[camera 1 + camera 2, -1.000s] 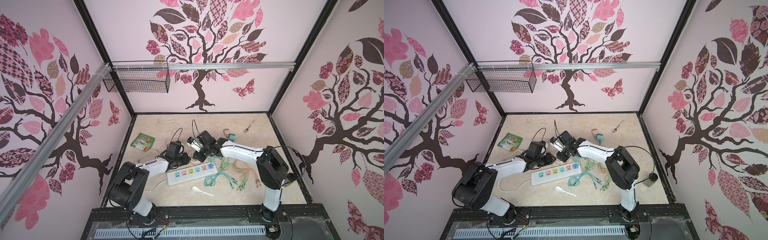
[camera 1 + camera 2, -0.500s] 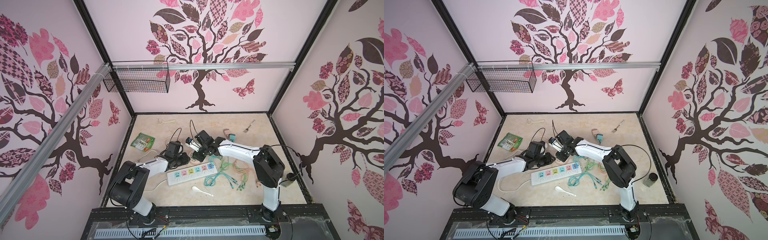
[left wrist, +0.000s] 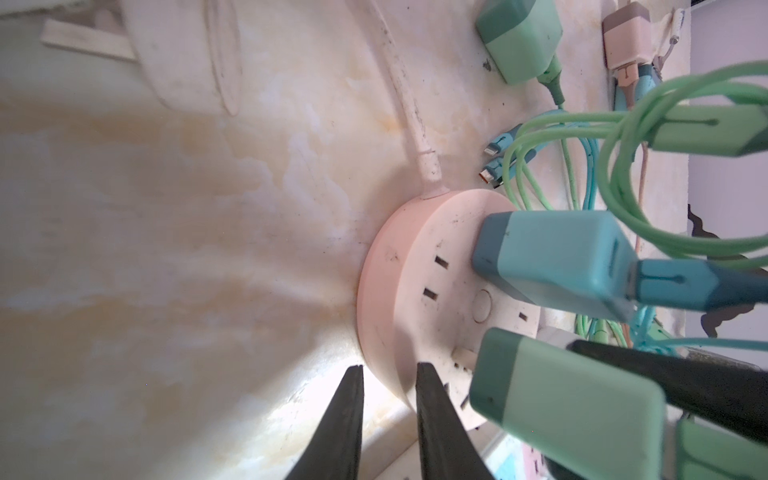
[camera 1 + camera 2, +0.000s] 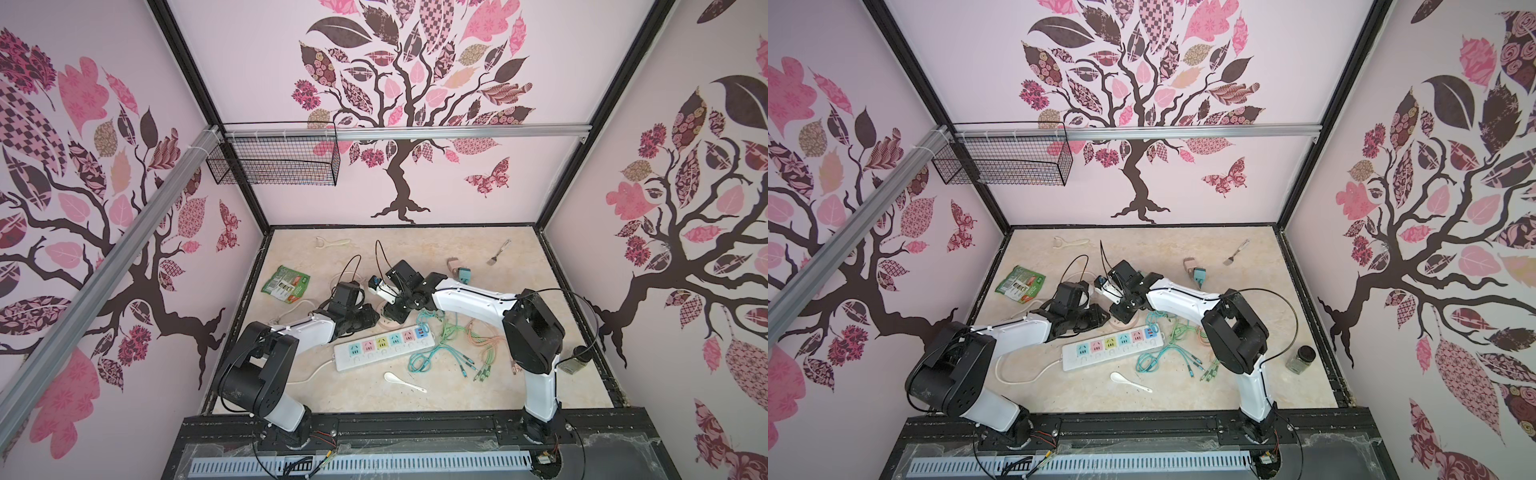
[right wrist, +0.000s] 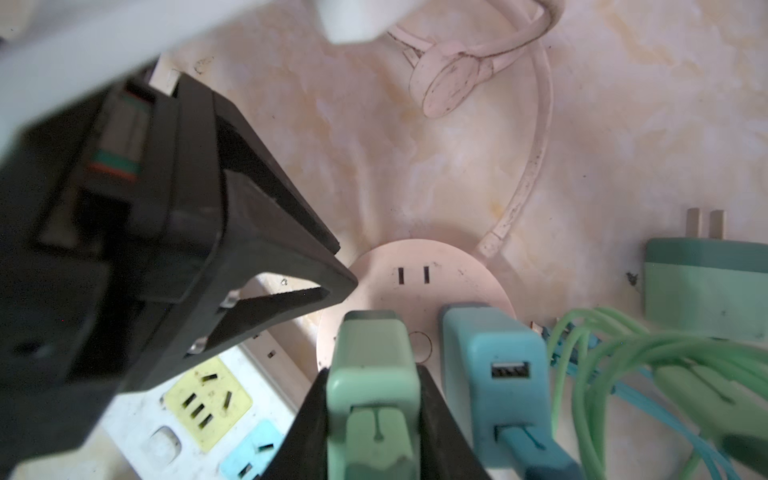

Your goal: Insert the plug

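A round pink socket [image 5: 415, 274] lies flat on the table, and a blue plug [image 5: 490, 365] stands in it. My right gripper [image 5: 374, 399] is shut on a green plug [image 5: 374, 365] whose dark front end is at the socket's face [image 3: 415, 291]. A prong shows between them, so the plug is not fully in. My left gripper [image 3: 388, 370] has its fingers [image 3: 428, 399] close together over the socket's rim, one on the top face and one outside it. In both top views the two grippers [image 4: 395, 309] [image 4: 1104, 318] meet at the socket, behind the power strip.
A white power strip [image 4: 386, 343] with coloured outlets lies just in front of the socket. Tangled green and blue cables [image 4: 449, 345] spread to its right. Loose chargers [image 3: 519, 41], a white spoon [image 4: 403, 380], a green packet [image 4: 286, 284], a fork [image 4: 498, 251] and a jar [image 4: 575, 359] lie around.
The right arm's elbow has shifted a little to the left. Both grippers have stayed at the round socket.
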Controlling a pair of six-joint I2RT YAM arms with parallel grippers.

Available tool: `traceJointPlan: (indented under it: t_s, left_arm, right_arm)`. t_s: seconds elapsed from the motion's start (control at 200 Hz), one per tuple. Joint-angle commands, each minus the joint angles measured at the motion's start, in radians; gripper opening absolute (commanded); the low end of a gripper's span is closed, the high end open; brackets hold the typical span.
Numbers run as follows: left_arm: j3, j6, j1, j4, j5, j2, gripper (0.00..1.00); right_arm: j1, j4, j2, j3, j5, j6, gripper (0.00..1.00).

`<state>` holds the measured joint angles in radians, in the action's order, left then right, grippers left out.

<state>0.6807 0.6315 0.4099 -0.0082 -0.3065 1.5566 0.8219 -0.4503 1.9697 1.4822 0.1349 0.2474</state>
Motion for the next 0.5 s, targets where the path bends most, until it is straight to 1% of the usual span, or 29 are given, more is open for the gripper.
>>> traceJointPlan:
  t_s: [0.0,0.175,0.365,0.495]
  left_arm:
    - [0.005,0.001,-0.007,0.016,-0.012,0.006,0.26]
    - [-0.001,0.001,-0.010,0.016,-0.015,0.002,0.26]
    - [-0.005,0.002,-0.012,0.016,-0.016,-0.006,0.26]
    - [-0.004,0.003,-0.013,0.016,-0.015,-0.005,0.26]
  right_arm:
    - [0.007,-0.067,0.015,0.023,-0.008,0.003,0.21]
    - [0.007,-0.031,-0.028,0.017,0.004,-0.019,0.21]
    - [0.005,0.080,-0.113,-0.040,0.009,-0.052,0.22]
    - [0.004,0.124,-0.153,-0.065,0.020,-0.068,0.22]
